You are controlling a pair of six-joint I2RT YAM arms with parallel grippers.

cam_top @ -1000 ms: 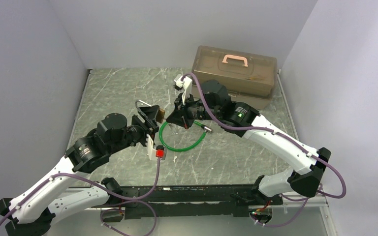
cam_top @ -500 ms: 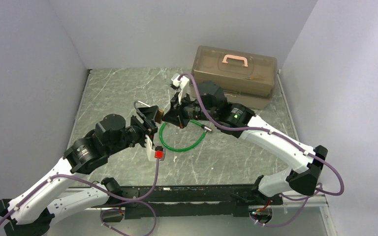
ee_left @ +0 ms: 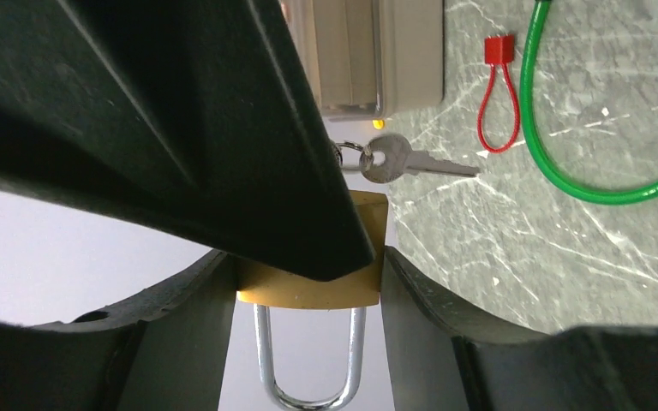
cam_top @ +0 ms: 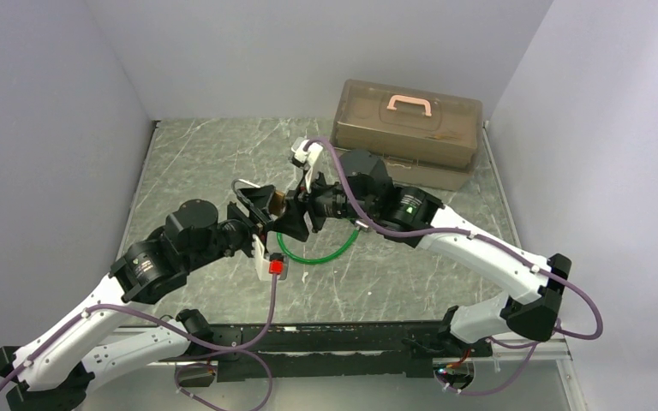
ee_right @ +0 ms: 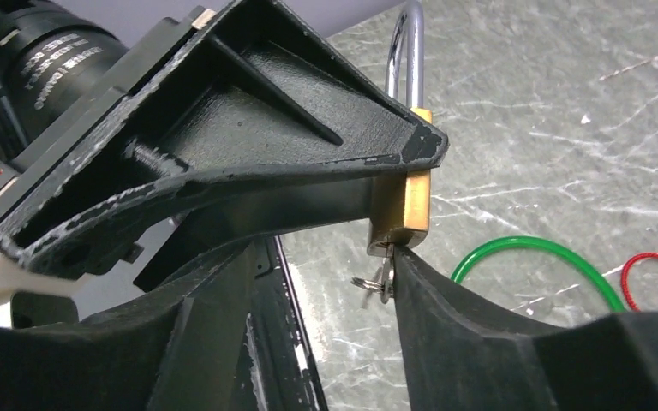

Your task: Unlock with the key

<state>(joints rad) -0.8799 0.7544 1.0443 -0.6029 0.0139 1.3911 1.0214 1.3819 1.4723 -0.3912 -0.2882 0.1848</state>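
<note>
While the left gripper [ee_left: 304, 272] clamps the brass padlock [ee_left: 308, 295] by its sides, the key [ee_right: 382, 276] hangs at the lock's near end, between the right gripper's [ee_right: 321, 257] spread, empty fingers. The shackle [ee_right: 404, 51] points straight away from that hand.

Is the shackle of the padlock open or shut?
Shut: in the left wrist view both legs of the shackle enter the body of the brass padlock.
</note>
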